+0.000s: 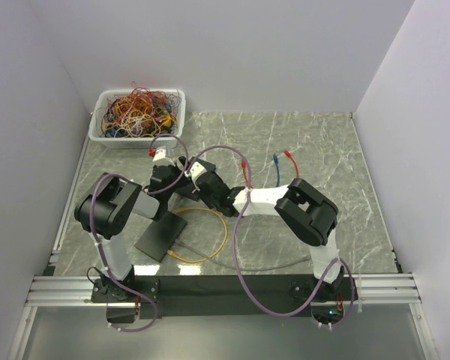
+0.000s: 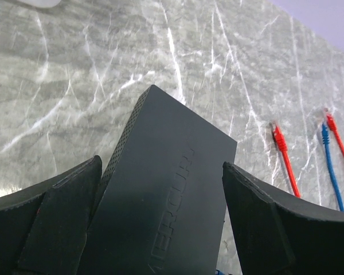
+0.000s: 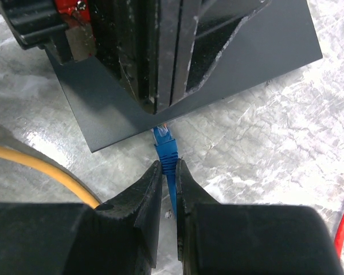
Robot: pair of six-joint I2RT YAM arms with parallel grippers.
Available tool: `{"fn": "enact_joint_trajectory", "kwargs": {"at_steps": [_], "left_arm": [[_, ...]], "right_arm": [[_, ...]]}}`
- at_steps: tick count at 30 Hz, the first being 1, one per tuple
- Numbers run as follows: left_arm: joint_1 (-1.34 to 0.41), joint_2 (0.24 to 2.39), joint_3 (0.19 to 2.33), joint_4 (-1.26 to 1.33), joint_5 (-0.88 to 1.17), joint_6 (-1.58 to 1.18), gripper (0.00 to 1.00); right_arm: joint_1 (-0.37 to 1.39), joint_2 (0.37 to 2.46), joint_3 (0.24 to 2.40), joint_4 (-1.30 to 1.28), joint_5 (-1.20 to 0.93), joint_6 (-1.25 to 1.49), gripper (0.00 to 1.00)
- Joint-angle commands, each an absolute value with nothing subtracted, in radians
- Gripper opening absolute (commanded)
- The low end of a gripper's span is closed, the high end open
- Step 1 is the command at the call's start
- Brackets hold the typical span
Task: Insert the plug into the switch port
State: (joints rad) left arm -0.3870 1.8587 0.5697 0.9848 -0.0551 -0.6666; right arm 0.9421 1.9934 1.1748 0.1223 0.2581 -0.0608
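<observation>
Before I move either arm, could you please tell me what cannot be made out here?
- Switch ports: left wrist view shows only the switch's lettered face; in the right wrist view they face away from the camera.
- Whether the blue plug's tip is seated: shadowed there.
- Plug's cable: runs out of sight between the right gripper's fingers.
- Top view: plug too small, under the grippers.

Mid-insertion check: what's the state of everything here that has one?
left gripper: open, straddling the switch
right gripper: shut on the blue plug
blue plug: tip at the switch's edge, not seated
switch: on the table, unclamped
red cable: loose on the table, unplugged
yellow cable: one end plugged into the other black box
</observation>
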Motion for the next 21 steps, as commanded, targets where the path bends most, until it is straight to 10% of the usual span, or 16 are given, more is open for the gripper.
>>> {"fn": "enact_joint_trajectory", "kwargs": {"at_steps": [1, 21], "left_arm": [[-0.589, 1.936, 0.475, 0.431, 0.289, -0.861, 0.91], [-0.491, 1.798, 0.64, 0.104, 0.083, -0.784, 0.95]], "right_arm": [[0.982, 1.933, 1.203, 0.552, 0.044, 0.037, 0.09], [1.023, 1.698, 0.957, 0.413, 0.152, 0.066, 0.56]]}}
